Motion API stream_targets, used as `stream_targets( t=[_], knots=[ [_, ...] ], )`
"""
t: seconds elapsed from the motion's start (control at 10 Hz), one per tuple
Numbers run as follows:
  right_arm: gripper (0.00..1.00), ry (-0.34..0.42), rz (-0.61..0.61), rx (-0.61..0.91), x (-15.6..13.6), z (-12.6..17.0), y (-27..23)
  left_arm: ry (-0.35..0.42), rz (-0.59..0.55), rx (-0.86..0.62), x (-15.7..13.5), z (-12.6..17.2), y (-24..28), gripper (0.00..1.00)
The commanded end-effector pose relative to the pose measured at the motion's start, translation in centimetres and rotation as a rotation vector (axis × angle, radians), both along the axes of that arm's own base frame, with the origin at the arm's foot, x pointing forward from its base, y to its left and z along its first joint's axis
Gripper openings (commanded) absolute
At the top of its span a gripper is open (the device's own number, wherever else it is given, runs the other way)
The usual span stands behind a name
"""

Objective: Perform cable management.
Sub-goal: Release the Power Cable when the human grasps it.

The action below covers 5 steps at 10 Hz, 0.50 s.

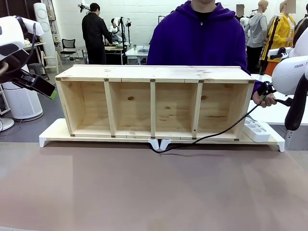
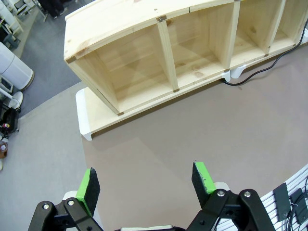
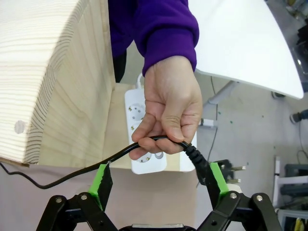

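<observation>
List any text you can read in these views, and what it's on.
"FRA", cut off by the picture edge, on the right arm.
No readable print on the shelf, the cable or the power strip.

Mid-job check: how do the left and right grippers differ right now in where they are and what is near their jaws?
The left gripper hovers over bare table, off the shelf's left end; the right gripper sits beside the shelf's right end. Nothing lies between the left jaws; the cable, held in the person's hand, crosses between the right jaws, ungripped. Both stand open.
</observation>
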State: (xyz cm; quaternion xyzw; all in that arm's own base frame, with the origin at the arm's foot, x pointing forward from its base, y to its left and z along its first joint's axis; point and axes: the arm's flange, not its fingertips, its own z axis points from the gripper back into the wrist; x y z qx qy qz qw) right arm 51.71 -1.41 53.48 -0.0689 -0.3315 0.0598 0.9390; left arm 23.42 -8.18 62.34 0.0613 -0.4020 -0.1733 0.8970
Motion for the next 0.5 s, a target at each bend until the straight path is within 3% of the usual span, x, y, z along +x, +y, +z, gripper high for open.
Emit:
stream_targets(
  t=[0.0,0.4],
  knots=[
    [1.00,0.003,-0.005,0.003,-0.01,-0.05,-0.04,-0.010,-0.005,0.010,0.12,0.09,0.03,1.00],
    [1.00,0.003,-0.005,0.003,-0.01,-0.05,-0.04,-0.010,-0.005,0.010,0.12,0.09,0.03,1.00]
  ],
)
